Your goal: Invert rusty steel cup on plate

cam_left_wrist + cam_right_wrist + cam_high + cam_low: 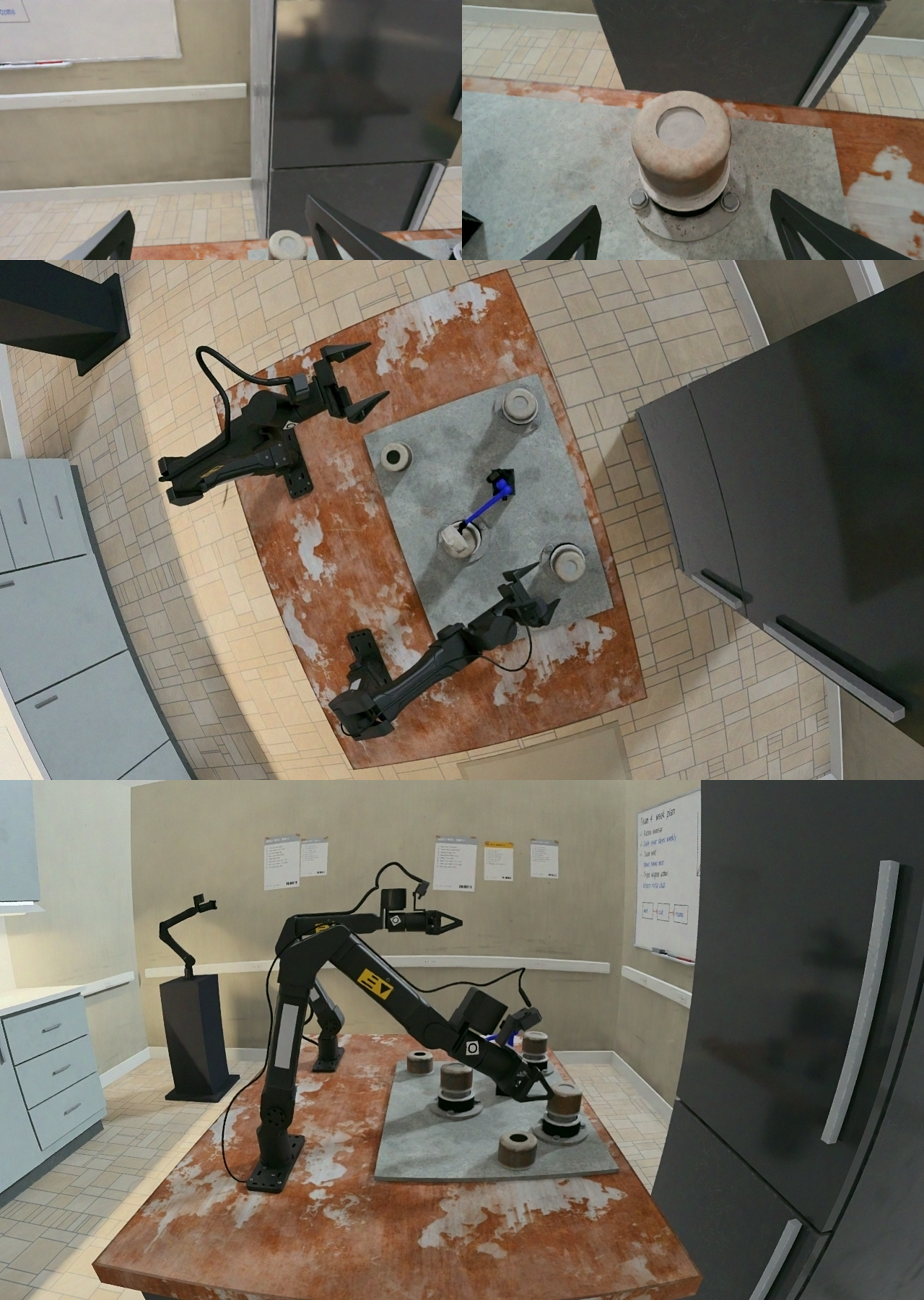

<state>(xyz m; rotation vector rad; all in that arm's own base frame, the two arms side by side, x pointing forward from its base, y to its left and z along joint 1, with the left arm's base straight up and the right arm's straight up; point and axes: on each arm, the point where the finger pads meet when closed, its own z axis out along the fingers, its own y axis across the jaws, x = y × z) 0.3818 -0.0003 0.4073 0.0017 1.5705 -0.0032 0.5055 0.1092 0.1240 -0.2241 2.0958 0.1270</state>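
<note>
So the rusty steel cup (568,562) (564,1101) (681,159) is sitting upright on its fixture (559,1136) (686,229), brown and blotchy down the side, paler on top with a shallow round recess in the closed end that faces up. The fixture's a round grey flange with a black collar and hex bolts, near a corner of the plate (445,479) (413,1161) (256,255) (552,162). That plate's a flat, scuffed grey slab with little rust specks.

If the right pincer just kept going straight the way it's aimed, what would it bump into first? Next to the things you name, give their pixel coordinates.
Probably the rusty cup (568,563) (564,1099) (682,159) on its fixture (560,1129) (682,229), which would enter between the open fingers of the right pincer (541,583) (548,1093). Exactly where they'd touch is hard to judge.
</note>
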